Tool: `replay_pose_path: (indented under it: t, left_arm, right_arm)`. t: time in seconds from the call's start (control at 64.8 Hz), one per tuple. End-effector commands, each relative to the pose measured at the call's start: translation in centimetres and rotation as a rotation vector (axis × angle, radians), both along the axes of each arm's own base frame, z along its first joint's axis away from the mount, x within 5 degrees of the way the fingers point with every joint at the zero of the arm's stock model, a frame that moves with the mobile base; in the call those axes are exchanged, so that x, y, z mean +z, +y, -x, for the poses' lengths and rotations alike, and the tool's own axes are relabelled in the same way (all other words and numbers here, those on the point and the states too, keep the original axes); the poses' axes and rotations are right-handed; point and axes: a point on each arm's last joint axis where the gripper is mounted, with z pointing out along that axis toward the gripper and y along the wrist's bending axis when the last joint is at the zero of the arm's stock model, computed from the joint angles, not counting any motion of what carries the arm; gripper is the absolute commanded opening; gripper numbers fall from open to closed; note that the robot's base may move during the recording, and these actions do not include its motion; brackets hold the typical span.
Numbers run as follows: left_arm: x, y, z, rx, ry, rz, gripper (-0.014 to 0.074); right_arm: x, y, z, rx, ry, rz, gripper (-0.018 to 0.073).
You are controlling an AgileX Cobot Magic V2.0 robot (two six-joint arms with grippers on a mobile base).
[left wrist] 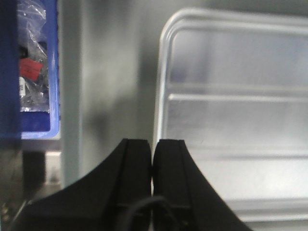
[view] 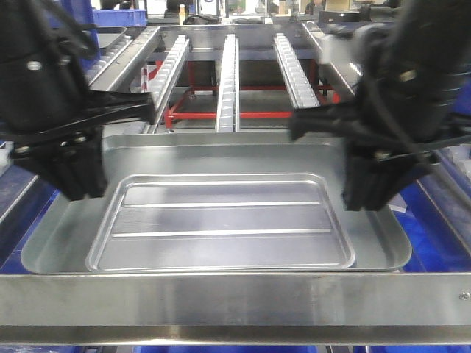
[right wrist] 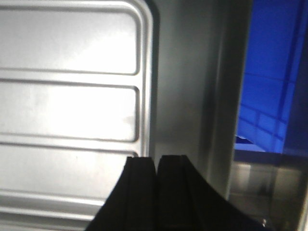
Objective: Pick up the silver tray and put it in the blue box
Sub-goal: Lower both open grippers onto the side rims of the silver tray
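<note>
The black left gripper (left wrist: 153, 161) (fingers pressed together) hangs over the shiny rectangular silver tray (left wrist: 231, 120) — a blue plastic bin (left wrist: 38, 125) sits left.

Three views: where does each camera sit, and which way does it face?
Exterior front: between the arms, facing forward and down at the silver tray; left gripper and right gripper show.
Left wrist: on the left arm, looking along shut black fingers at the tray's left end.
Right wrist: the same, at its right end.
All share the tray.
</note>
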Motion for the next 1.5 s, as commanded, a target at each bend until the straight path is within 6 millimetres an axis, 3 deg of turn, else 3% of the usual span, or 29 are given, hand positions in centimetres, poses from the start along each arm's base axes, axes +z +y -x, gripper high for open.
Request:
replay_pose_path:
  t: [0.0, 0.51, 0.571, 0.664, 0.772, 0.865, 0.942, 1.482]
  left_arm:
    - [2.1, -0.7, -0.4, -0.001, -0.064, 0.054, -0.0006]
    - [1.9, -0.8, -0.3, 0.009, -0.032, 0.063, -0.0006]
    - [1.9, -0.8, -0.3, 0.009, -0.032, 0.063, -0.0006]
    - [1.9, -0.8, -0.3, 0.006, -0.031, 0.058, -0.0003]
    - [1.8, -0.8, -0.4, 0.002, -0.037, 0.055, 0.0069]
    - [1.4, -0.9, -0.5, 0.003, -0.026, 0.047, 0.0205]
    - [1.0, -0.9, -0.6, 0.003, -0.013, 0.038, 0.0265]
    - [-1.2, -1.3, -1.2, 0.002, 0.037, -0.002, 0.0263]
  right_arm:
    - [2.2, 0.5, -1.0, 0.007, -0.097, -0.021, 0.0060]
    - [1.4, 0.8, -1.5, 0.016, -0.081, -0.003, 0.0063]
    - [1.4, 0.8, -1.6, 0.022, -0.085, -0.002, 0.0094]
    - [1.4, 0.8, -1.6, 0.022, -0.085, -0.003, 0.0211]
    - [1.4, 0.8, -1.6, 0.022, -0.084, -0.003, 0.0321]
    - [1.4, 0.8, -1.6, 0.022, -0.084, -0.003, 0.0337]
    - [1.4, 0.8, -1.6, 0.022, -0.084, -0.003, 0.0337]
    - [1.5, 0.9, -1.7, 0.025, -0.103, -0.015, 0.0356]
